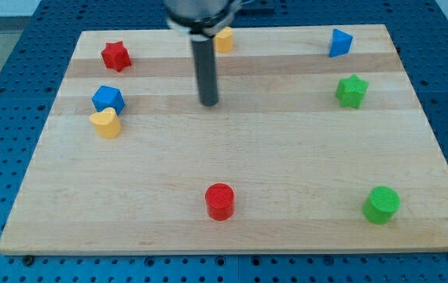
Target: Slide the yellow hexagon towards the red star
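The yellow hexagon point(224, 39) sits near the view's top, partly hidden behind the rod. The red star point(115, 56) lies at the top left of the wooden board point(287, 149). My tip point(209, 103) rests on the board below the yellow hexagon, a short gap away from it, and well to the right of the red star.
A blue cube point(108, 98) and a yellow heart point(106, 123) touch at the left. A blue block point(339, 42) and a green star point(351, 90) are at the right. A red cylinder point(219, 201) and a green cylinder point(381, 204) stand near the bottom.
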Robot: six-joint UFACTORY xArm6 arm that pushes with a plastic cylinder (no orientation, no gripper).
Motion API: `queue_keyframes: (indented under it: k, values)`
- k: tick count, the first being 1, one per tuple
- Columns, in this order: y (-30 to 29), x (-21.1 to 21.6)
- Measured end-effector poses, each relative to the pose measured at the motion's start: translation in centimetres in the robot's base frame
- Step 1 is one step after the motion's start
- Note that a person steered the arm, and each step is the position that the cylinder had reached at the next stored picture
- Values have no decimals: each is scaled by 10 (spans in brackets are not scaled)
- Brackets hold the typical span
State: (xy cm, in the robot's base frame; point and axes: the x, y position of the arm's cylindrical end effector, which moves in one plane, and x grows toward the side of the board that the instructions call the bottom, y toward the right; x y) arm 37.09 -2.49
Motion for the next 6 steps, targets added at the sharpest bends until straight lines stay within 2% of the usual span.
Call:
queue_keyframes:
  k: [1, 3, 4, 6]
  values:
    - [45, -34]
    - [68, -119]
    - [52, -149]
    - [2, -151]
